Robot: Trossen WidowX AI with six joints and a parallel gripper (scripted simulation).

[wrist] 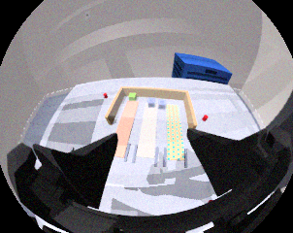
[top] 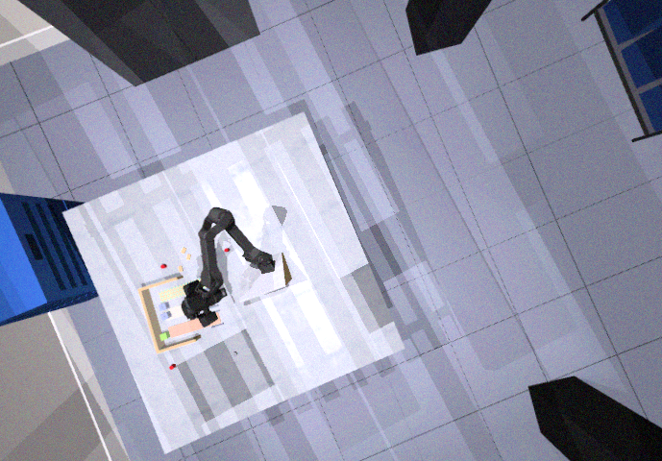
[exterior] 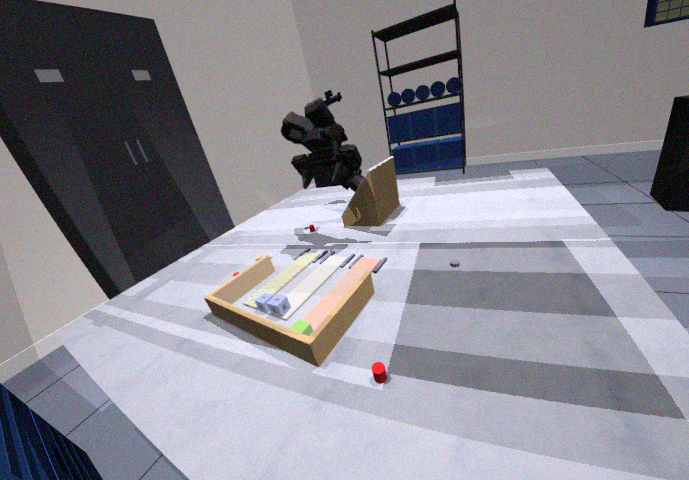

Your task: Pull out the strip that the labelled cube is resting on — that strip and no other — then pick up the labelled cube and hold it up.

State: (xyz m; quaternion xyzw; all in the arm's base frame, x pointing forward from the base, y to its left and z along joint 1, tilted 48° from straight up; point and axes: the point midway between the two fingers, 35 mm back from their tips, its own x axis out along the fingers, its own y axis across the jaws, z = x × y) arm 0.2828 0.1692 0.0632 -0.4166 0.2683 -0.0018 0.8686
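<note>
Two lavender cubes with dark marks sit side by side: one cube (exterior: 278,305) (wrist: 151,102) at the far end of the cream strip (exterior: 316,284) (wrist: 147,136), the other cube (exterior: 263,302) (wrist: 161,104) nearer the yellow dotted strip (exterior: 285,277) (wrist: 175,131). I cannot read their marks or tell exactly what each rests on. A green cube (top: 163,336) (exterior: 301,326) (wrist: 132,96) is by the far end of the orange strip (top: 184,327) (exterior: 339,294) (wrist: 126,127). My gripper (wrist: 152,135) is open and empty, high above the strips, its fingers spread toward their near ends.
A three-sided wooden frame (top: 150,320) (exterior: 345,318) surrounds the cubes and is open on the arm's side. Dark bars flank the strips' near ends. Red cylinders (top: 172,366) (exterior: 378,372) and small tan blocks (top: 188,256) stand outside it. A brown wedge (exterior: 379,195) is beside the arm's base.
</note>
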